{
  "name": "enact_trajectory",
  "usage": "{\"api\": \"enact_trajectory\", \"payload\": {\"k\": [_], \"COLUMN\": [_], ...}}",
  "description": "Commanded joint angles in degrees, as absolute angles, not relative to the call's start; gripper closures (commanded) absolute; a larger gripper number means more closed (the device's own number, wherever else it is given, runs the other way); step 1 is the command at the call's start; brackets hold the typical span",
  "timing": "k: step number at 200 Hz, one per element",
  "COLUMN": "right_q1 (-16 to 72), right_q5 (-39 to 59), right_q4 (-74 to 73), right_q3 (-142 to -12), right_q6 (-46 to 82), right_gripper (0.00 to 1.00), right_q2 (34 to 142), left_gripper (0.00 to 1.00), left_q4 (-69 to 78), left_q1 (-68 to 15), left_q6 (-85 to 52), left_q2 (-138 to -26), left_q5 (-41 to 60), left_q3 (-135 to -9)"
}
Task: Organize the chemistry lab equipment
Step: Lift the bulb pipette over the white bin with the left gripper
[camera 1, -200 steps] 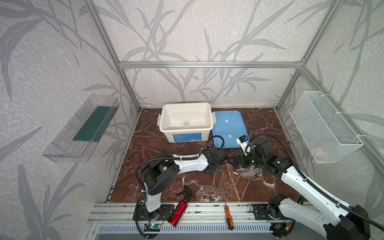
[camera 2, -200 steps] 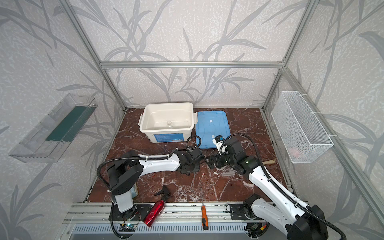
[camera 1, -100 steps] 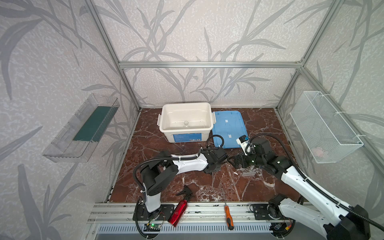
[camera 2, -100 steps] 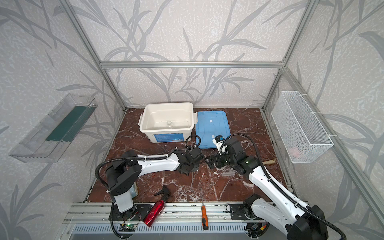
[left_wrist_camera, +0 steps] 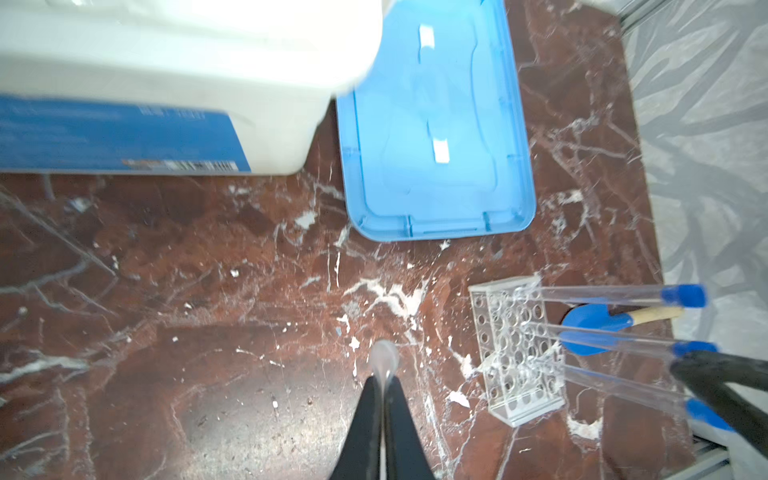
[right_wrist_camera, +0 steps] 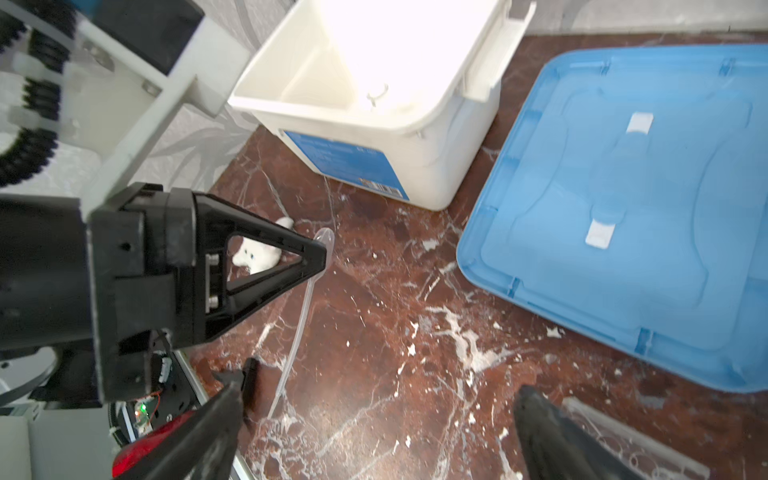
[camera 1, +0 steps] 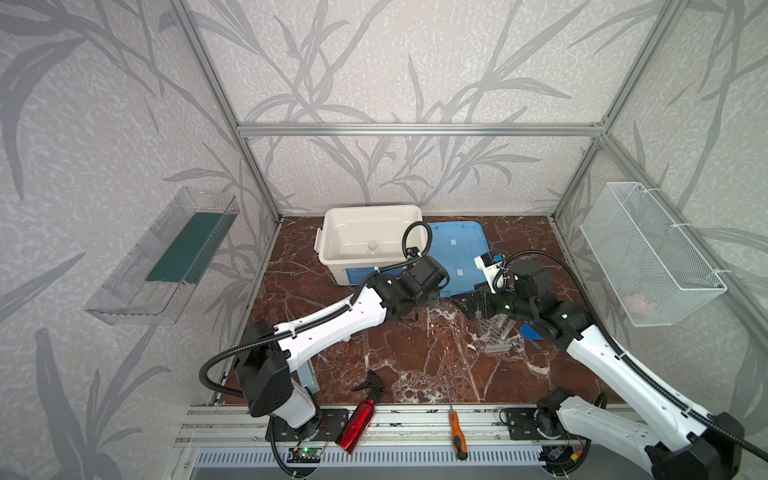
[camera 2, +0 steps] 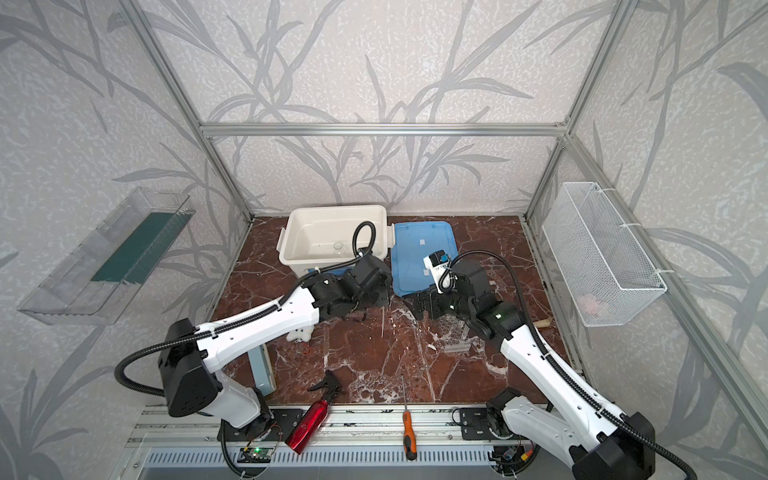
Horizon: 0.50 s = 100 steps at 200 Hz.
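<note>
Far middle blocked: white bin (camera 1: 328,249), blue lid (camera 1: 465,253) just right of it. Bare marble floor (camera 1: 297,286) left of the bin, along the left wall. Right of centre: clear rack (left_wrist_camera: 511,353), 3 tubes (left_wrist_camera: 602,293) slanting out rightward, blue spatula (left_wrist_camera: 594,320) beside them. Left gripper (left_wrist_camera: 382,384) and right gripper (right_wrist_camera: 386,378) nearly meet at centre; a dropper (right_wrist_camera: 299,316) pinched in the left one hangs in the gap. Near centre, between left arm (camera 1: 332,324) and right arm (camera 1: 602,361): open floor. Near rail: spray bottle (camera 1: 357,419), screwdriver (camera 1: 456,428). Wire basket (camera 1: 648,257) juts from the right wall.

The white plastic tub (camera 1: 332,266) stands far centre, the flat blue plastic lid (camera 1: 457,245) just to its right. The clear perforated rack (left_wrist_camera: 515,353) lies nearer, right of the lid.
</note>
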<state>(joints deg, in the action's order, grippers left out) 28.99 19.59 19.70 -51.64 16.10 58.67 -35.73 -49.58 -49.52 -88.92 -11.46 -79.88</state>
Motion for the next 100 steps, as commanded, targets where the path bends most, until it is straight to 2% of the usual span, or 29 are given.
{"api": "enact_trajectory", "payload": {"k": [1, 35, 54, 71, 100], "right_q1": [29.1, 29.1, 29.1, 29.0, 29.0], "right_q5": [18.1, 18.3, 19.5, 21.1, 23.4], "right_q4": [16.3, 13.1, 12.5, 11.9, 12.4], "right_q3": [-56.8, -64.5, -69.3, -73.1, -79.7], "right_q6": [19.6, 21.8, 20.0, 18.7, 17.9], "right_gripper": [0.00, 0.00, 0.00, 0.00, 0.01], "right_q2": [61.5, 67.5, 71.7, 75.5, 82.6], "left_gripper": [0.93, 0.92, 0.92, 0.92, 0.91], "left_q4": [-38.5, -40.1, -38.7, -38.5, -42.9], "left_q1": [-44.9, -38.6, -34.0, -30.8, -27.6], "left_q6": [-43.7, -39.3, -38.8, -38.7, -36.2], "left_q2": [-87.4, -89.3, -92.1, -95.9, -105.4], "left_q5": [-9.2, -7.9, -0.7, 3.4, 4.2], "left_q3": [-84.1, -92.3, -95.5, -99.3, -110.6]}}
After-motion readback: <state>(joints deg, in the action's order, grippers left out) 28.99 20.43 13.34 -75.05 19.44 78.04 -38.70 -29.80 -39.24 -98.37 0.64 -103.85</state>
